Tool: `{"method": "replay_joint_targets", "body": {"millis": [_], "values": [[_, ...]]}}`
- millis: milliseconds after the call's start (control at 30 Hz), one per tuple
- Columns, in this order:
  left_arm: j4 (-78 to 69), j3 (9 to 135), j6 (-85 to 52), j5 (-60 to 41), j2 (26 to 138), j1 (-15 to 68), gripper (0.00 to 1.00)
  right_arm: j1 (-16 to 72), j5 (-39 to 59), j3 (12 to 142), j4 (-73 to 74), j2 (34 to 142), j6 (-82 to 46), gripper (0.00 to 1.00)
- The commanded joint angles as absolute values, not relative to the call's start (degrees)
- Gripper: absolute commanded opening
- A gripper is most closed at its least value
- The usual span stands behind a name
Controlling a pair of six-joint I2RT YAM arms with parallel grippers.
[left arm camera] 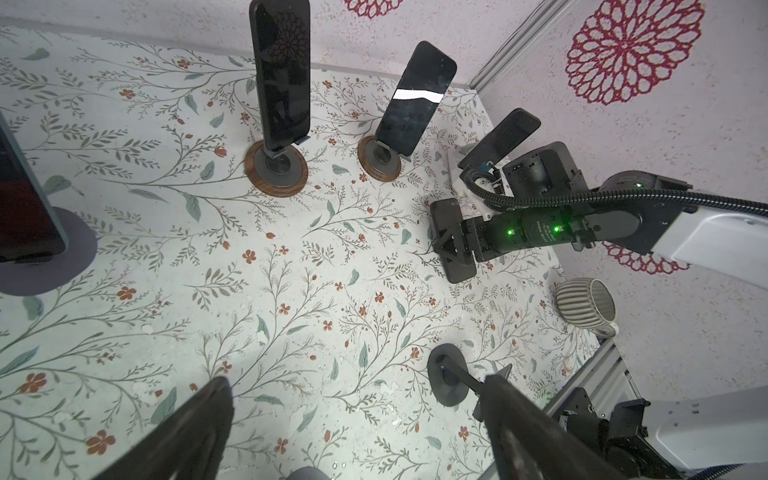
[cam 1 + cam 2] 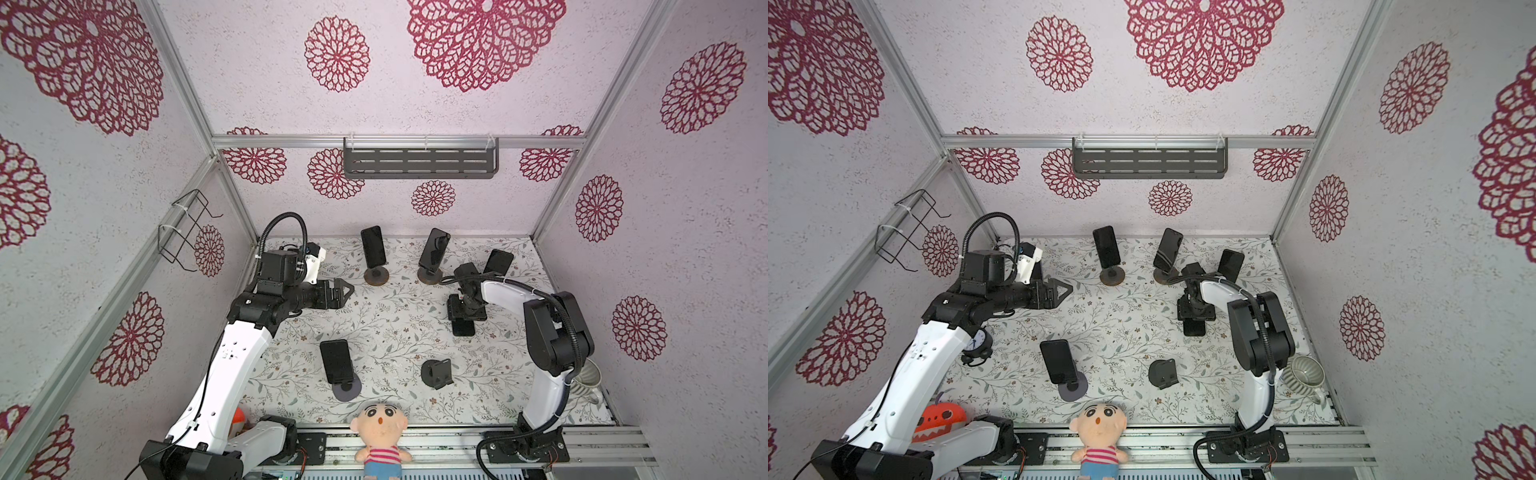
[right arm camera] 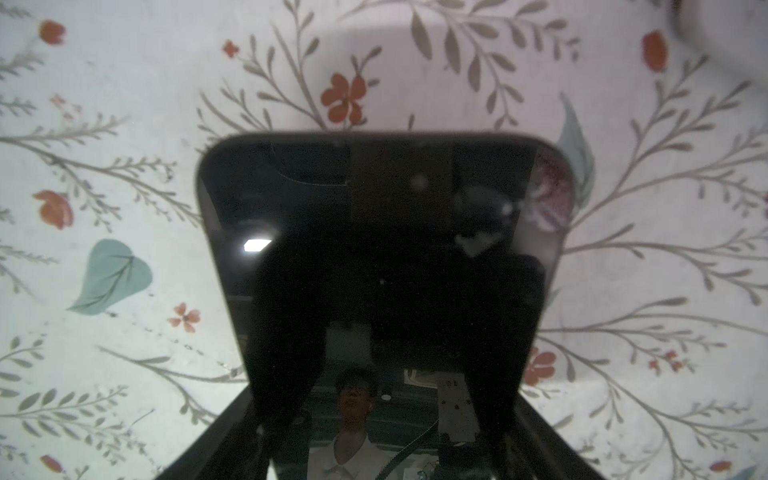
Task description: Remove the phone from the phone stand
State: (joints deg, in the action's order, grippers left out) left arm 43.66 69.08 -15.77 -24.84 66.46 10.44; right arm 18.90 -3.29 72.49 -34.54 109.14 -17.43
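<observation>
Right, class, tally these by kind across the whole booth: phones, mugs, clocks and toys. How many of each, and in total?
Phones: 6
Mugs: 1
Clocks: 1
Toys: 2
Total: 10

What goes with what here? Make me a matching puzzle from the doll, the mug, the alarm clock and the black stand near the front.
Things:
1 doll
2 striped mug
3 alarm clock
4 black phone stand

Descriptions:
a holds no phone
b partly hidden behind the left arm
c at the very front, in the middle
d far right, beside the right arm

Pairs: 1-c, 2-d, 3-b, 4-a
</observation>
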Motion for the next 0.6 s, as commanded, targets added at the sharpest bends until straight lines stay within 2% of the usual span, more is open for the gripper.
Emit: {"method": "replay_joint_targets", "body": {"millis": [0, 200, 567], "values": [[45.08, 68.49, -14.65, -24.58, 65.38, 9.89, 1.00, 18.81, -4.55, 73.27, -34.89, 108.89, -16.45, 0.80], [43.90, 67.50, -15.73, -26.20, 64.79, 9.58, 0.98, 18.76, -4.90, 73.06, -34.99, 108.73, -16.33, 0.87], [48.25, 67.67, -14.06, -22.35, 64.34, 9.36, 1.00, 18.81, -2.26, 73.37, -34.32, 100.98, -12.81, 0.87]]}}
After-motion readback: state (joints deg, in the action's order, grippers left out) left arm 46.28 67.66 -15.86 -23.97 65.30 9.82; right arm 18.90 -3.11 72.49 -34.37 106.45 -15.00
